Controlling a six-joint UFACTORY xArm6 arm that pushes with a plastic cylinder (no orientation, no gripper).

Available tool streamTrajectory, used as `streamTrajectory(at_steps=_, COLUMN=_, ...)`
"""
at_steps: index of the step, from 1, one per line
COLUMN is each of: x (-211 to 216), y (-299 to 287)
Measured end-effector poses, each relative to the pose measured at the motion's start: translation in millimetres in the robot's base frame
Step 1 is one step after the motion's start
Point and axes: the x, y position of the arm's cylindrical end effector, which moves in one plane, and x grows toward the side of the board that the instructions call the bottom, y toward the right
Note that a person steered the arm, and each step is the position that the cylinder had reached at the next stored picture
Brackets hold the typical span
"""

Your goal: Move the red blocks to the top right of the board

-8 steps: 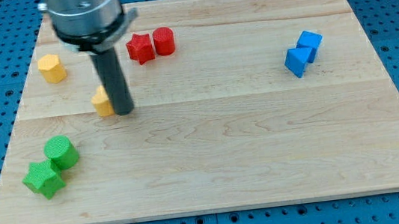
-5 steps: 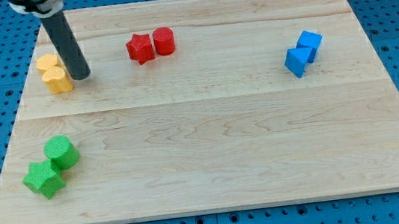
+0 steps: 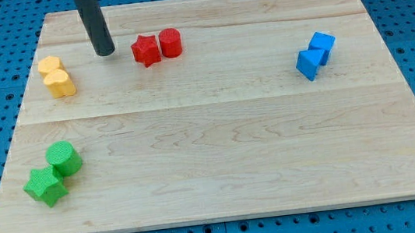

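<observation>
A red star block (image 3: 145, 51) and a red cylinder (image 3: 171, 42) sit touching side by side near the view's top, left of centre, on the wooden board (image 3: 217, 131). My tip (image 3: 105, 52) stands just left of the red star, a small gap apart, and right of the two yellow blocks.
Two yellow blocks (image 3: 56, 76) sit together at the upper left. A green cylinder (image 3: 63, 158) and green star (image 3: 45, 187) sit at the lower left. A blue cube and a blue triangular block touch at the right.
My tip pushed one yellow block up and left against the other, then moved up and right to beside the red star. The red blocks have not moved.
</observation>
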Motion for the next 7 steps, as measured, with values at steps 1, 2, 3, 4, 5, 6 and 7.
streamTrajectory(at_steps=1, x=-5.8, y=7.9)
streamTrajectory(at_steps=2, x=10.9, y=7.2)
streamTrajectory(at_steps=3, x=46.6, y=29.2)
streamTrajectory(at_steps=4, x=42.3, y=74.2)
streamTrajectory(at_steps=5, x=38.1, y=60.6)
streamTrajectory(at_steps=6, x=37.7, y=35.9)
streamTrajectory(at_steps=7, x=29.1, y=69.9)
